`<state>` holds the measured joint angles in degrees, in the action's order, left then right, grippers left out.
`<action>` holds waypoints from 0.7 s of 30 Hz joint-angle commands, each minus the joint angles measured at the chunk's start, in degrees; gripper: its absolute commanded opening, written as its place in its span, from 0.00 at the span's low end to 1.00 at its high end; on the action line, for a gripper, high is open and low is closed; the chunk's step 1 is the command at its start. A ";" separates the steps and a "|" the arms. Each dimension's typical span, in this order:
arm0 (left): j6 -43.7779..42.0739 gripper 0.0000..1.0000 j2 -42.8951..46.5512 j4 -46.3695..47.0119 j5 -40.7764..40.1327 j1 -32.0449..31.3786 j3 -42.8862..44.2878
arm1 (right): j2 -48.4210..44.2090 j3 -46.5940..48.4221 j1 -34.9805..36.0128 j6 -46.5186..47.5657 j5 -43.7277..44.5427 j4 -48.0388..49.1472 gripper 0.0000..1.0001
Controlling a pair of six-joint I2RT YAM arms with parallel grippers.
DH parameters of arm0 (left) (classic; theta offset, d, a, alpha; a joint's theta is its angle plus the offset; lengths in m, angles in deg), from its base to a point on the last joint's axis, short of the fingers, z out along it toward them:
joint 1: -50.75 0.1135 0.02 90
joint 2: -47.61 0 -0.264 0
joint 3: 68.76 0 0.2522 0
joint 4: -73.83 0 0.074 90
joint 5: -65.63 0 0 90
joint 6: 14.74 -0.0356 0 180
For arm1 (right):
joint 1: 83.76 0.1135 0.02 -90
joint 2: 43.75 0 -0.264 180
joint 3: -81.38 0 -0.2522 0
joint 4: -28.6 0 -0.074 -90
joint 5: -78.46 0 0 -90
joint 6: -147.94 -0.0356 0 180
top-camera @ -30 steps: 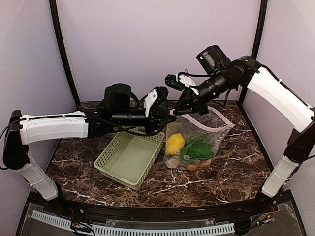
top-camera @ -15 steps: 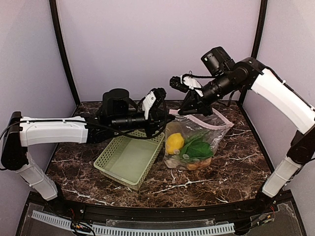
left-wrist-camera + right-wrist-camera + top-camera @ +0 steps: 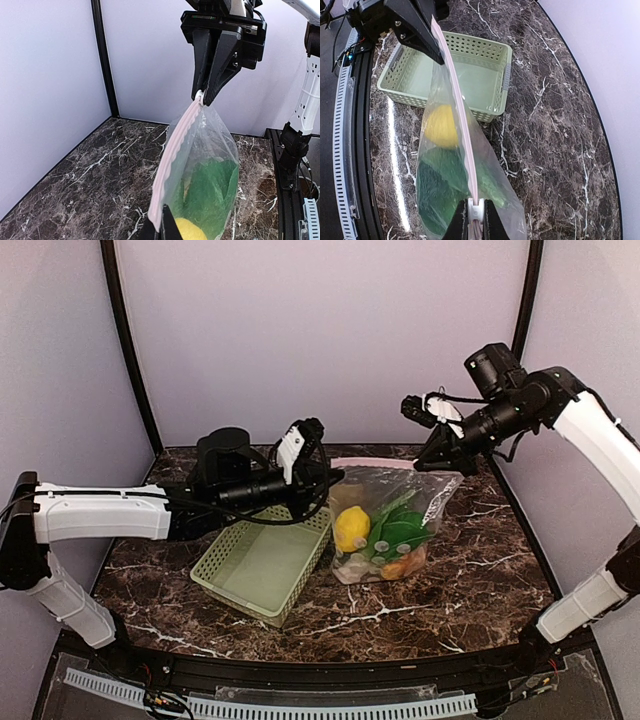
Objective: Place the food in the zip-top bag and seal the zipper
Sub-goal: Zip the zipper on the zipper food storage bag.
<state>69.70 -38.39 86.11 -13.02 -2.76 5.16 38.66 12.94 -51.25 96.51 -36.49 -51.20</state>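
my right pincer (image 3: 432, 462), clenched on the slider (image 3: 476, 212), has moved rightward since before; the zipper (image 3: 385, 463), now taut, is clamped by my left pincer (image 3: 333, 478). the zip-top bag (image 3: 425, 502) rests on the tabletop (image 3: 480, 575).

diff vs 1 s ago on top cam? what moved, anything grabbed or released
The right end effector, shut on the zipper at its slider end, slid right, away from the left end effector, pulling the pink strip taut between them. The left end effector drifted slightly left and kept its grip on the other end. Nothing was released. The zip-top bag, food and basket stayed put.
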 commanded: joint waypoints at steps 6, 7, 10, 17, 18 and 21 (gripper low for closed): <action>-0.78 0.01 3.48 -1.60 -5.25 1.26 -1.87 | -6.33 -5.07 -9.04 5.22 4.20 -4.94 0.01; -0.88 0.01 3.43 -1.63 -5.24 1.32 -1.77 | -6.64 -5.38 -9.73 5.73 4.27 -5.29 0.01; -0.91 0.01 3.01 -1.63 -5.02 1.31 -1.47 | -7.36 -6.24 -11.91 6.87 4.53 -6.23 0.02; -1.20 0.01 2.46 -0.76 -5.76 1.60 -1.61 | -8.26 -6.85 -15.11 8.47 4.31 -8.28 0.02; -1.20 0.01 2.35 -0.70 -5.66 1.63 -1.58 | -8.38 -6.99 -15.41 8.61 4.44 -8.38 0.02; -1.14 0.01 2.01 -0.54 -5.12 1.78 -1.55 | -8.49 -7.26 -16.07 8.80 4.56 -8.47 0.02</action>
<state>69.17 -37.79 86.02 -15.99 -2.48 4.51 31.64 6.51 -65.30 104.29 -35.94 -56.75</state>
